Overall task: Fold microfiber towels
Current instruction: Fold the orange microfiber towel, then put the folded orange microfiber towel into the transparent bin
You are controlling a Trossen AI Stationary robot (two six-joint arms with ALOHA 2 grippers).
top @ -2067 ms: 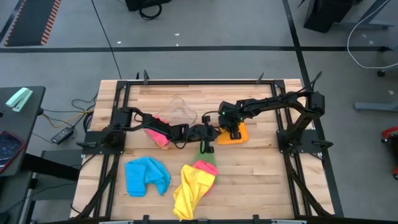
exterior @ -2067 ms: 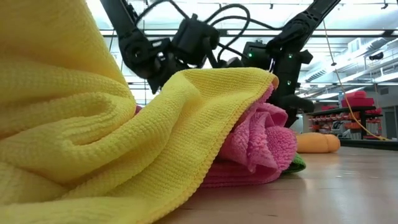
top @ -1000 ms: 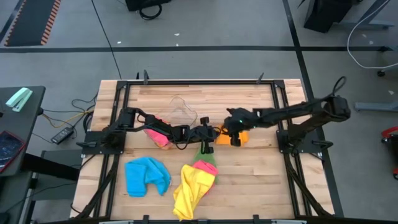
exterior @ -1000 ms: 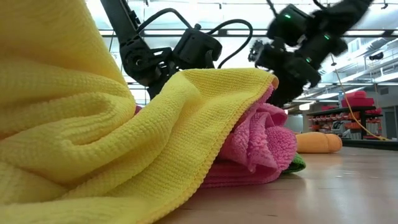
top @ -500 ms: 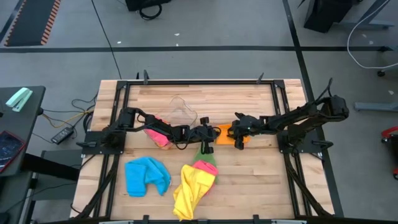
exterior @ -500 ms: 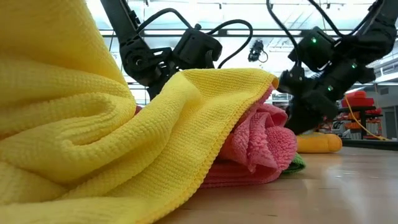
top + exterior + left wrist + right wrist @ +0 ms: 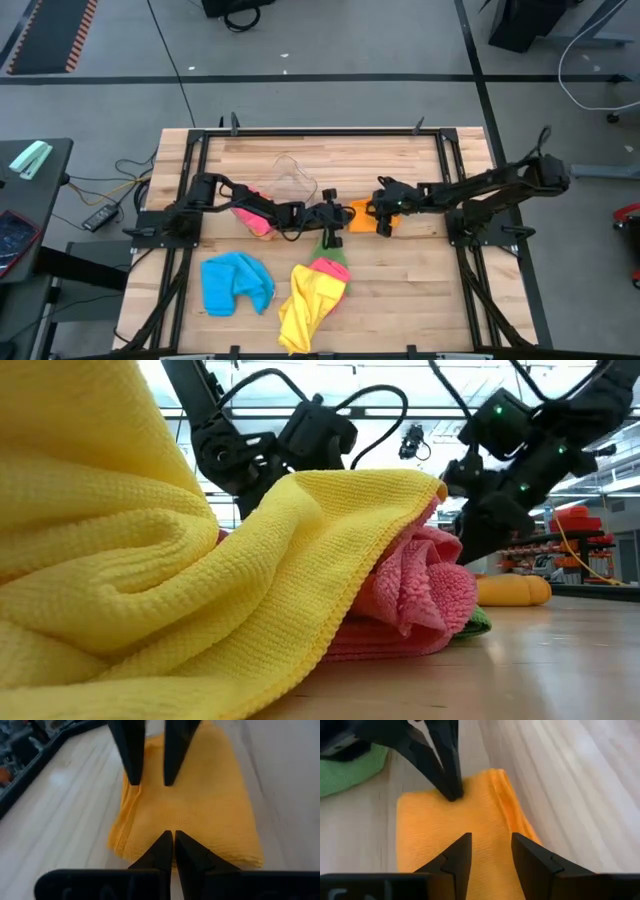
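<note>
Bright overhead light; yellow towel (image 7: 150,560) blurred close up.

1. You see the left gripper (image 7: 173,836) at six o'clock, its two dark fingers (image 7: 159,851) pressed together, tips on the orange towel (image 7: 200,805).
2. The towel lies folded on the pale wooden table (image 7: 65,815), layered edges showing at nine o'clock.
3. At twelve o'clock, the right gripper (image 7: 150,782) points down, fingers parted, tips at the towel.
</note>
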